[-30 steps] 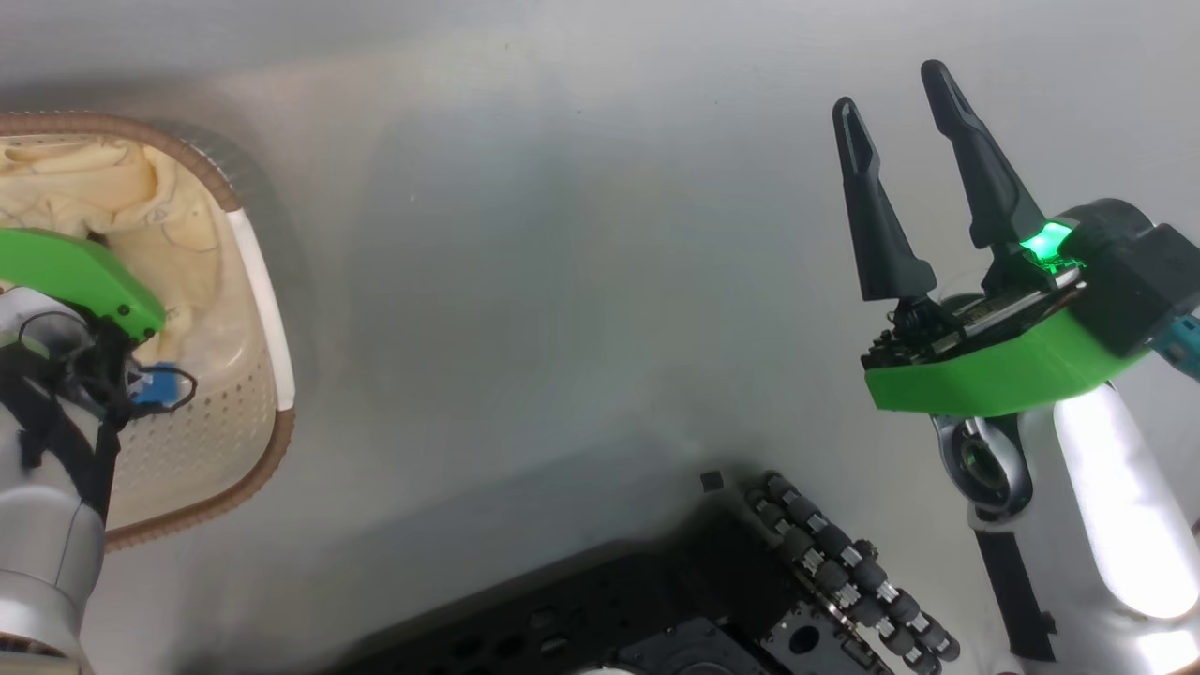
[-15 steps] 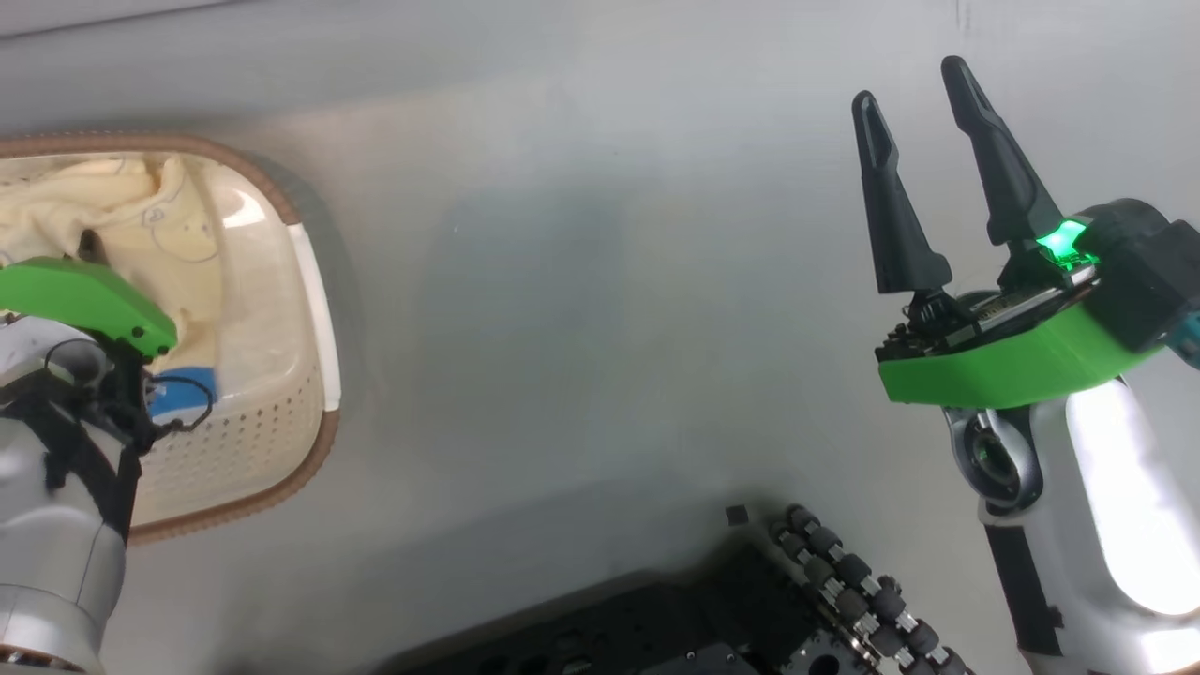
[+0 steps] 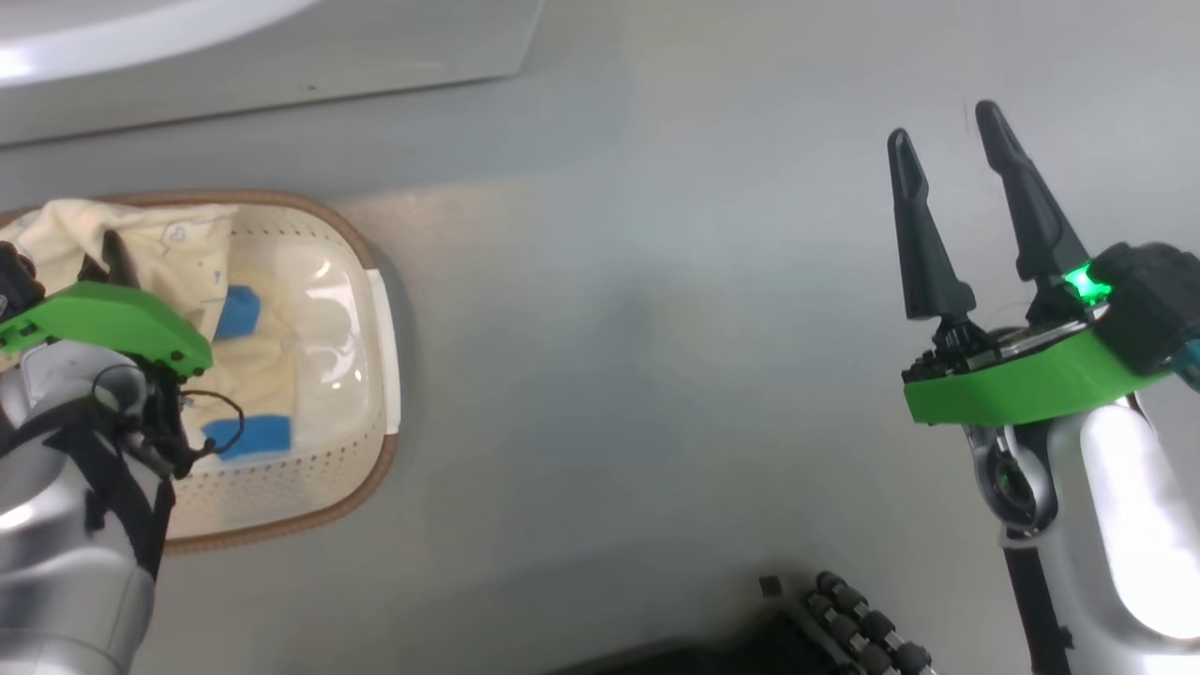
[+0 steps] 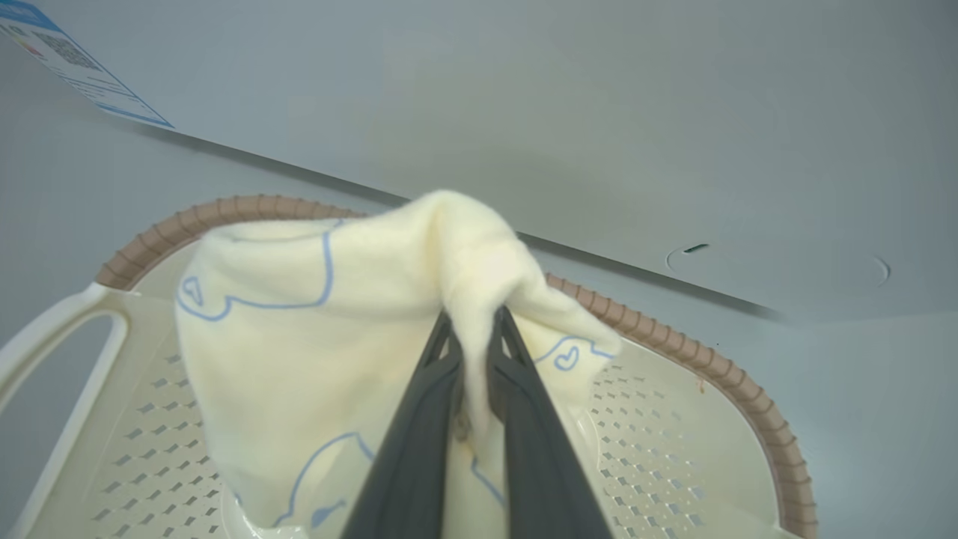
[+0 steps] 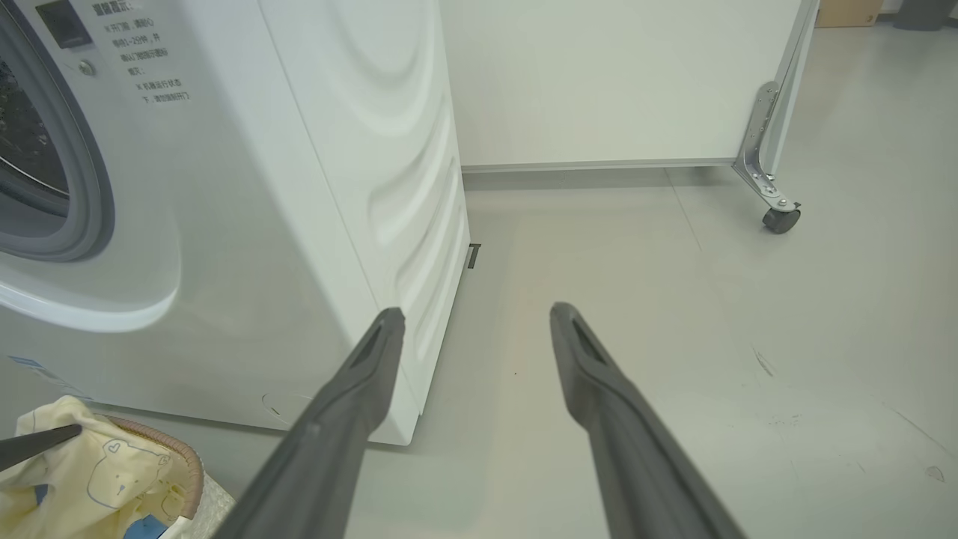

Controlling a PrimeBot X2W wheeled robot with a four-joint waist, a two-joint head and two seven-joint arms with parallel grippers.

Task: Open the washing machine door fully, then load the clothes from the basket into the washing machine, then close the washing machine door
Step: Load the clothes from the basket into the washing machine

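Cream, blue and brown here, in front of a white machine.
The clothes (image 4: 299,337) show pale cream-yellow with thin blue bear outlines and a bright blue patch (image 3: 239,311); the basket (image 4: 673,449) is cream, perforated, with a ribbed brown rim; the washing machine (image 5: 299,187) is white, its gasket (image 5: 93,195) grey; the floor (image 3: 656,328) pale grey.

Setting: looks like a robotics test lab staged as a laundry corner. A white front-loading washing machine (image 5: 247,187) stands on a bare pale grey floor (image 5: 786,314). A basket (image 3: 384,347) sits by its front lower corner. Behind is a white partition panel (image 5: 599,75) on a caster (image 5: 780,219).
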